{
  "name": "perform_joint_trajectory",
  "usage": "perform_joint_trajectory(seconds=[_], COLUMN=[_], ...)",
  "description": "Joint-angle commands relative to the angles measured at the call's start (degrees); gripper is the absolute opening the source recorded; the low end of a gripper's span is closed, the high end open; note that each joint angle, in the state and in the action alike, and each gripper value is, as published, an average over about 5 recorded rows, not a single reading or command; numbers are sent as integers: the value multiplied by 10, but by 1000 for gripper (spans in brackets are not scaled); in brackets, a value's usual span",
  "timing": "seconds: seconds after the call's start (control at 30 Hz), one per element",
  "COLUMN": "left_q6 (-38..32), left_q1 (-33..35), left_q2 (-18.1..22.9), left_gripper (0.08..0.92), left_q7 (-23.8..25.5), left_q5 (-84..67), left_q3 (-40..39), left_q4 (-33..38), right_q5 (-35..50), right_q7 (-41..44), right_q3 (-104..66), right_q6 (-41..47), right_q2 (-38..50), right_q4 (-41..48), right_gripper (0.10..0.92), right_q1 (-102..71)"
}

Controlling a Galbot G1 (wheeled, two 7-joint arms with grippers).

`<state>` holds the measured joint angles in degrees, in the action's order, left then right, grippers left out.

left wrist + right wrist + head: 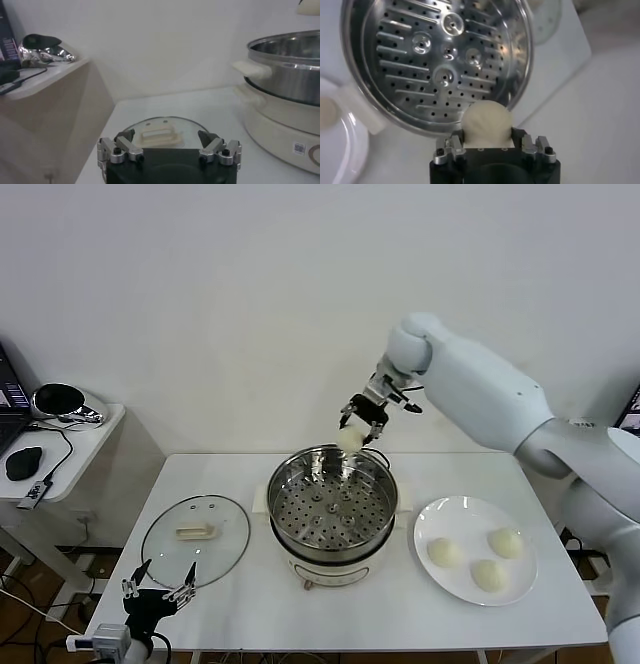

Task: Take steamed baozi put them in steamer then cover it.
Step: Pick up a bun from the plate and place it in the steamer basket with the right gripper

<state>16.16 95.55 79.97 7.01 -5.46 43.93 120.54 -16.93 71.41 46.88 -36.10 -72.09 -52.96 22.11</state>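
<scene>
Head view: your right gripper (358,424) clamps one bun (349,440) just above the steamer's (331,511) far rim. Its tray is empty, three buns (474,560) wait on the plate (429,520) and the lid (196,536) lies aside.

Left wrist view: left gripper (169,150) hangs open, lid (161,134) just ahead.

Right wrist view: bun (487,123) held, bare tray (440,65) below. You've four buns and the covering left.

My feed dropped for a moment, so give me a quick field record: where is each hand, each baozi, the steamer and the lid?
right hand: above the steamer's far rim, shut on a baozi
left hand: open, low at the table's near left edge, by the lid
steamer: table centre, uncovered, perforated tray bare
plate: right of steamer, three baozi
glass lid: flat on table, left of steamer
</scene>
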Motion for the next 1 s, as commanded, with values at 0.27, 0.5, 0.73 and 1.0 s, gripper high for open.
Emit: perform_joint_trajectory(seconds=[0.27,0.5,0.73,1.0], left_q6=[8,11,15,15], left_q1=[-1,-2,-6,-7], left_q2=[5,8,8,11], left_gripper=[823,823,823,823], left_q7=[7,8,7,8], left_q5=[0,-1,-4,-5], left_q3=[2,-1,-1,-3], left_q4=[3,-4,-12,-11], right_q5=[-118,-97,-99,-121], right_q7=[-55,-52,-58,-78], right_q3=[33,43,42,39], right_q6=[-114,-114,-114,-113], right_q2=[-42,-49,-59,-72], right_q4=[-4,0,15,35], right_gripper=[579,583,585,585], right_q1=[-1,-23,-47,-61])
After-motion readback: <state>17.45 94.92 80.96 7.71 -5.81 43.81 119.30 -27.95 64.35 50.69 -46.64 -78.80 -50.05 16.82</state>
